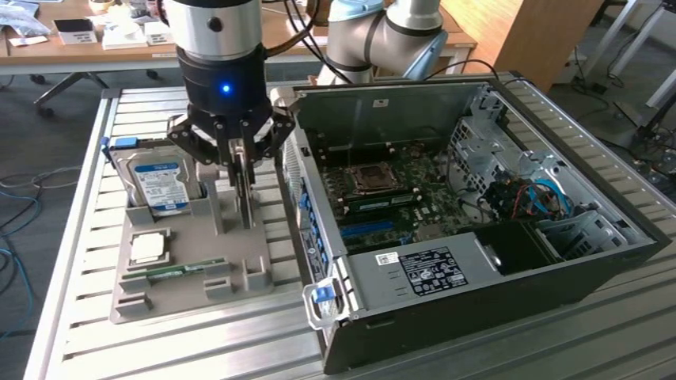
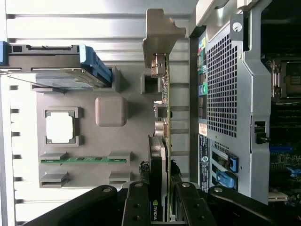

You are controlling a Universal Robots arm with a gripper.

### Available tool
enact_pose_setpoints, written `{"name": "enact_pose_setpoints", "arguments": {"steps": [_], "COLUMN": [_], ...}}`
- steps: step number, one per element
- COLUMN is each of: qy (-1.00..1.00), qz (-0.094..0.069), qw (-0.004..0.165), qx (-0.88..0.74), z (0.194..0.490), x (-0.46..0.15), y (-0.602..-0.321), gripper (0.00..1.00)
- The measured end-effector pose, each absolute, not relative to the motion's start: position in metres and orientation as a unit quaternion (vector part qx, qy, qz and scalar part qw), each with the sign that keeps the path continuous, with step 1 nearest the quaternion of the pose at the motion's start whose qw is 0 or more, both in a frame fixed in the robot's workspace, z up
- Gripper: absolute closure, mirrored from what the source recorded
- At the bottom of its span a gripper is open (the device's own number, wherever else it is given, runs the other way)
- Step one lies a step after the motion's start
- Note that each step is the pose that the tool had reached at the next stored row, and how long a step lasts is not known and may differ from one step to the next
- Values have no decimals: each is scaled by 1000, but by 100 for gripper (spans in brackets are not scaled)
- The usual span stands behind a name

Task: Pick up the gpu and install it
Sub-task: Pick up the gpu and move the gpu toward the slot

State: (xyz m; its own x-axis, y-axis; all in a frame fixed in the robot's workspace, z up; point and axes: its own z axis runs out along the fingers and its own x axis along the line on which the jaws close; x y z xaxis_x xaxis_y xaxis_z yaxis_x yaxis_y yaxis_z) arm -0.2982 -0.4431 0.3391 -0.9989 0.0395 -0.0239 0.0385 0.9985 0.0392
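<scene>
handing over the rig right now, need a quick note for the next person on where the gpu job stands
Gripper: shut on the gpu, one finger on each face.
Gpu: held on edge above the grey tray, beside the open case. It has lifted clear of its slot.
Done: grasp made.
Left: gpu not yet installed in the case.

On the table (image 1: 74,332), the tray (image 1: 174,305) lies at the exterior view's left of the case (image 1: 454,324); above it, the gpu (image 1: 246,199) hangs between drive (image 1: 158,182) and case.
</scene>
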Motion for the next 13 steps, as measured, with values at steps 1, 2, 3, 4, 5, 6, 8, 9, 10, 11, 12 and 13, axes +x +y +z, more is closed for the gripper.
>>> {"name": "enact_pose_setpoints", "arguments": {"steps": [1,2,3,4,5,6,8,9,10,11,12,13], "qy": [1000,1000,1000,1000,1000,1000,1000,1000,1000,1000,1000,1000], "qz": [19,19,19,19,19,19,19,19,19,19,19,19], "qw": [12,12,12,12,12,12,12,12,12,12,12,12], "qx": [20,19,19,20,19,20,20,19,19,19,19,19], "z": [341,342,344,345,347,349,352,354,356,358,360,361], "x": [-298,-298,-298,-298,-298,-298,-298,-298,-298,-298,-298,-298], "y": [-443,-443,-443,-443,-443,-443,-443,-443,-443,-443,-443,-443], "gripper": [73,73,73,73,73,73,73,73,73,73,73,73]}}
